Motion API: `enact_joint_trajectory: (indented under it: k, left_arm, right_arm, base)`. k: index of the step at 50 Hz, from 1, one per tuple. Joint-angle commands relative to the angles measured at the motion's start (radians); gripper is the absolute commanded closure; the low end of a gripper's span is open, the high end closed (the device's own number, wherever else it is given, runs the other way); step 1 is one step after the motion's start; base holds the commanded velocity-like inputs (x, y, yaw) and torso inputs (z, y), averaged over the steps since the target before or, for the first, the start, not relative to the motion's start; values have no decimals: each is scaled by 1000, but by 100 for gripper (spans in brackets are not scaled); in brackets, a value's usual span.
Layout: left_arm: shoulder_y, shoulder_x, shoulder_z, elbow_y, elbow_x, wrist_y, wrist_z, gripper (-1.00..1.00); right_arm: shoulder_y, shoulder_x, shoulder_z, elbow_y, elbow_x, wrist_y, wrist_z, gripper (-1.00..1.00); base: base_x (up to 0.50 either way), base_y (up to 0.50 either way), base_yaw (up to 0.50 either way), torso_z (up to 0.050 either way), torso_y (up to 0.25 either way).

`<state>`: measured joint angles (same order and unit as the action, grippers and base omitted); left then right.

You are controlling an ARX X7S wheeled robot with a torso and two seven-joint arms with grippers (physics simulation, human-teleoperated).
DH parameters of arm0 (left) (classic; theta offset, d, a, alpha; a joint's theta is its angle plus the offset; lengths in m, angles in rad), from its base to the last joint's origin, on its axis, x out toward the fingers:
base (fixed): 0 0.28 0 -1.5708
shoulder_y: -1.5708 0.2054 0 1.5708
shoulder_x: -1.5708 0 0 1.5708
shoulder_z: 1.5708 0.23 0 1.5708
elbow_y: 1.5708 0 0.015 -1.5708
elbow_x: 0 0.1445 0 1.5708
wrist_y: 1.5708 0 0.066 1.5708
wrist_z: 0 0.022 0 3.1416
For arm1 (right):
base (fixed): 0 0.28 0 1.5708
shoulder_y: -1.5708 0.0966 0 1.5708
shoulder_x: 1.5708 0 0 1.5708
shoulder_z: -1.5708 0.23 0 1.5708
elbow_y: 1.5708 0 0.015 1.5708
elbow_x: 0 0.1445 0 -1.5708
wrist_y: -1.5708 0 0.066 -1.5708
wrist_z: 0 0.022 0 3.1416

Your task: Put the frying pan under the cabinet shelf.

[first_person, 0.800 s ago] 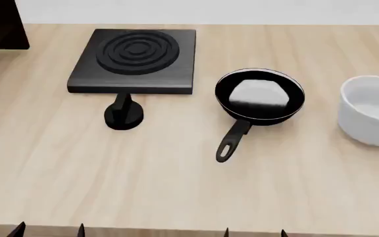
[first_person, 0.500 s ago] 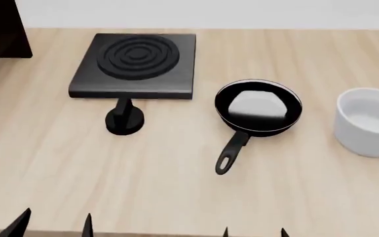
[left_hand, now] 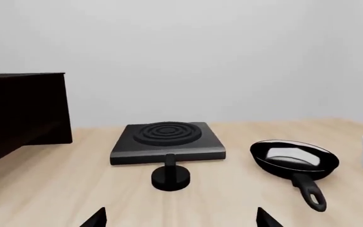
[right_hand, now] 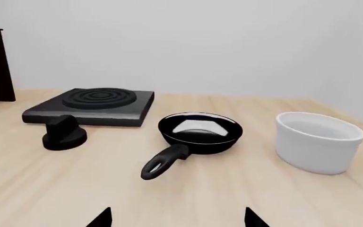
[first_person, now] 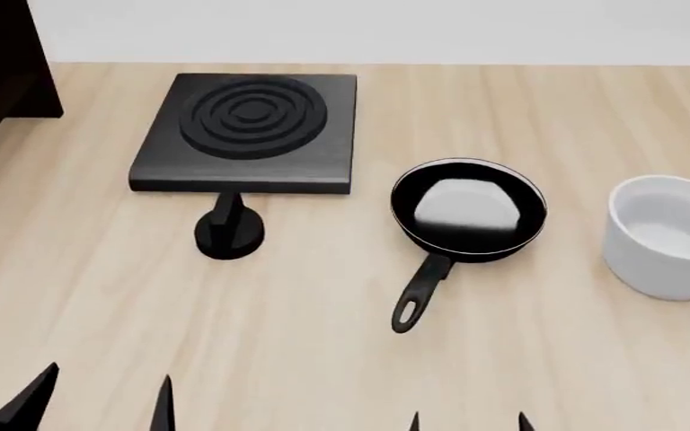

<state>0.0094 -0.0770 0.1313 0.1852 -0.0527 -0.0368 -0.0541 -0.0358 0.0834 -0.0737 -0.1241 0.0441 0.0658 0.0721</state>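
Note:
The frying pan is small, round and black with a pale patch inside. It lies on the wooden table right of centre, its long handle pointing toward me. It also shows in the left wrist view and in the right wrist view. The dark brown cabinet shelf stands at the far left, partly out of view; it shows in the left wrist view. My left gripper is open and empty at the near left edge. My right gripper is open and empty, near of the pan handle.
A square black stove plate with concentric rings sits at the back left, with a black knob in front of it. A white round bowl stands at the right, beside the pan.
The table's things have slid lower in the head view. The left fingertips show more at the bottom left than before. Nothing on the table has moved.

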Motion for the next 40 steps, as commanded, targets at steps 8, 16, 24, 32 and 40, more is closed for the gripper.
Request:
enact_joint_trajectory:
  k: [8, 16, 24, 32, 40]
  left_arm:
    - [-1, -34, 41, 102, 6, -55, -31, -100]
    - [-7, -43, 46, 98, -5, -57, -40, -100]
    - [-9, -53, 52, 100, -11, -56, -48, -100]
    - [-5, -62, 55, 110, -18, -53, -58, -100]
    - [0, -69, 64, 121, -20, -52, -66, -100]
  right_arm:
    - [-17, 46, -31, -94, 1, 50, 17, -100]
    - [-15, 53, -37, -101, 19, 61, 18, -100]
    - [-14, 59, -46, -114, 20, 69, 27, -100]
    - [-18, 67, -56, -122, 21, 67, 33, -100]
    - [-28, 75, -62, -145, 24, 76, 41, -100]
  base:
    - [66, 250, 0, 50, 60]
    - [131, 500, 0, 50, 60]
    - [126, 500, 0, 50, 60]
    - [132, 500, 0, 50, 60]
    - [131, 500, 0, 50, 61]
